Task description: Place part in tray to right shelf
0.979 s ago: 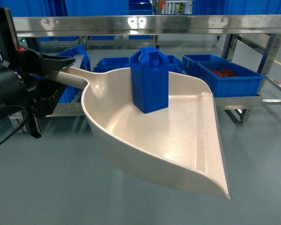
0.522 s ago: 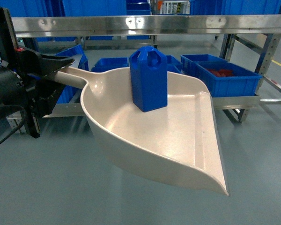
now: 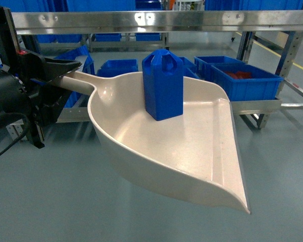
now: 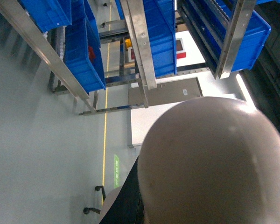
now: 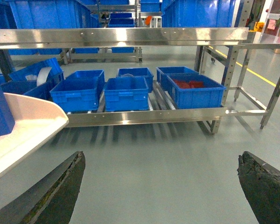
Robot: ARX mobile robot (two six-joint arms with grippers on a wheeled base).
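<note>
The cream tray (image 3: pixel 192 146) hangs in the air in the head view, and my left gripper (image 3: pixel 66 80) is shut on its long handle. The blue part (image 3: pixel 163 85) stands upright inside it, near the back wall. In the left wrist view the tray's rounded underside (image 4: pixel 214 163) fills the lower right and hides the jaws. The steel shelf rail (image 3: pixel 151 21) runs across the top, behind the tray. My right gripper (image 5: pixel 161 161) is open over bare floor, and its view catches the tray's lip (image 5: pixel 28 123) and a corner of the part (image 5: pixel 0 112) at the left.
Several blue crates (image 5: pixel 126 91) sit on the rack's low level, one holding red pieces (image 5: pixel 191 85). Steel posts (image 5: pixel 233 70) stand at the right. A yellow floor line (image 5: pixel 256 72) runs past them. Grey floor lies between me and the rack.
The rack and crates have shifted slightly in the head view. The tray, the part and my left gripper keep the same pose.
</note>
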